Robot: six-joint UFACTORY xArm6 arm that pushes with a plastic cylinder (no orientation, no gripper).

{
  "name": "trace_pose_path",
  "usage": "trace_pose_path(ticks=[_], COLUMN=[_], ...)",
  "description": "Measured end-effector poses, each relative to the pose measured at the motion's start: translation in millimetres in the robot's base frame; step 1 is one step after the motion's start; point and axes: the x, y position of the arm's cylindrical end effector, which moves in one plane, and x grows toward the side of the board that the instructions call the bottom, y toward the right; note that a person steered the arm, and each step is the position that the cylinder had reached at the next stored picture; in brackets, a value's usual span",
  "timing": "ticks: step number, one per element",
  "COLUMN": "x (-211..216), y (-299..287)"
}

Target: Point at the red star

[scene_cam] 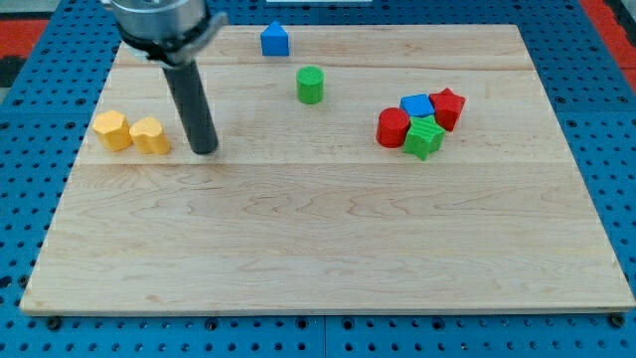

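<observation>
1. My tip (205,150) rests on the wooden board (318,259) in its upper-left part, nearer the left edge than the middle. The arm ends in a plain dark rod, so there is nothing on it that could clench or release, and it holds nothing.
2. Just to the view's left of my tip sits a yellow heart-shaped block (150,135), close by but not touching it.
3. A second yellow block (112,130), rounded with flat sides, sits right beside the first, closer to the left edge; whether the two touch I cannot tell.
4. A blue block with a peaked top (275,40) stands at the top edge, to the view's right of the rod.
5. A green cylinder (310,85) stands below and slightly right of that blue block, well apart from my tip.
6. The red star (447,107) lies far across the board, toward the upper-right corner, at the right end of a tight cluster.
7. In that cluster, a blue cube (416,105) sits just left of the red star, a red cylinder-like block (394,127) lies at the left end, and a green star-like block (424,137) lies at the bottom.
</observation>
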Motion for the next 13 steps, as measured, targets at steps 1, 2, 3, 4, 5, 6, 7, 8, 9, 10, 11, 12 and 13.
trace_pose_path(ticks=[1,2,3,4,5,6,7,8,9,10,11,12,13], x=[25.3,27.2,27.2,27.7,29.9,33.5,37.7,59.8,85.1,90.6,97.5,106.5,105.2], y=[3.1,-3.8,-4.0,-4.0,-4.0,-4.0,-3.6,21.8,65.5,90.6,102.1,146.1,211.2])
